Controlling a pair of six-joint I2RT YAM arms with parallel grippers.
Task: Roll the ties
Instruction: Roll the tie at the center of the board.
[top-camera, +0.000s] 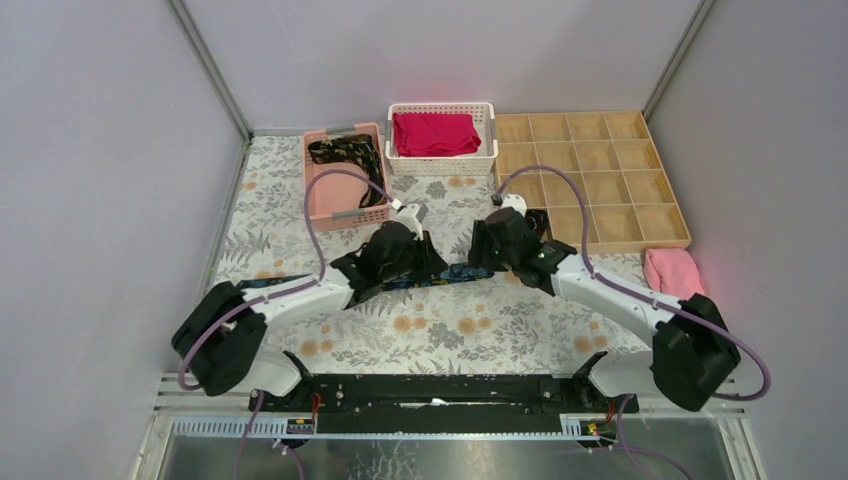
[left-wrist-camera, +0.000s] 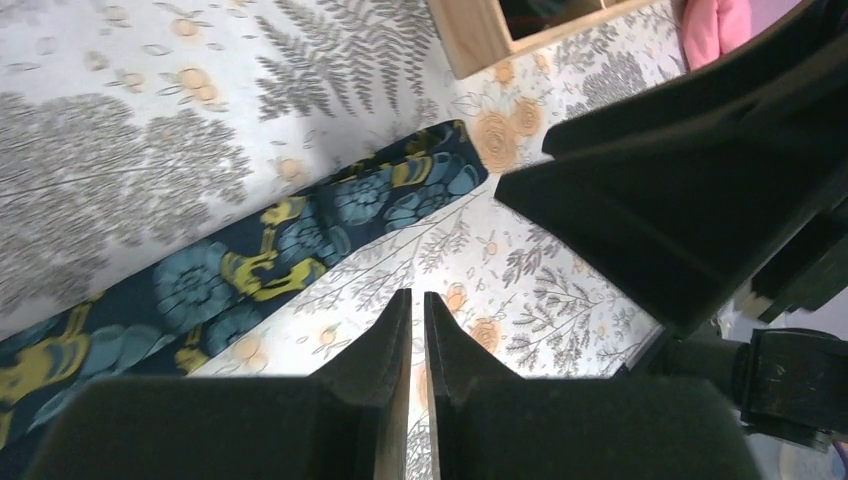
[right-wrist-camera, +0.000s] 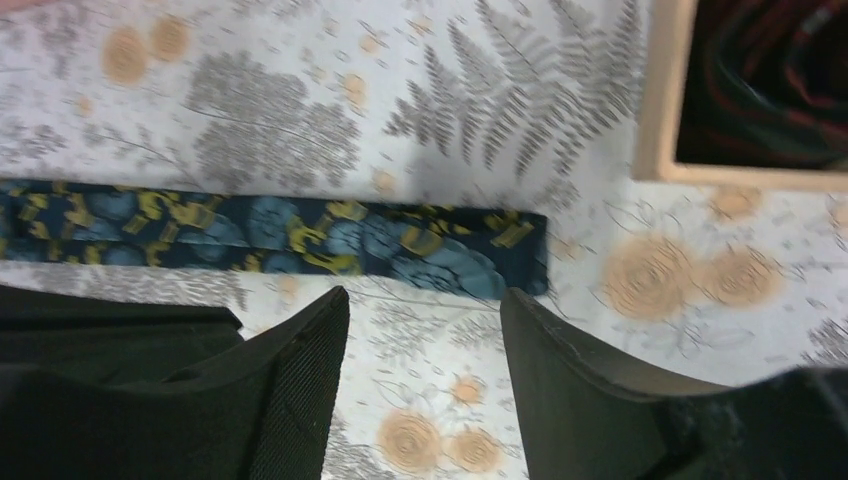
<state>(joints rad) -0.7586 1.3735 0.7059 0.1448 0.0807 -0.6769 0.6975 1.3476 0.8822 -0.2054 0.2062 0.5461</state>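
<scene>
Tie, dark with blue and gold flowers, lies flat as a strip across the floral tablecloth at mid-table. Its squared end is near the corner of the wooden tray, not touching it. Right gripper hangs just to the near side of that end, jaws wide apart, only cloth between them. Left gripper hovers beside the strip, fingers nearly together with a thin slit, holding nothing. Second dark tie sits bunched in the pink basket.
</scene>
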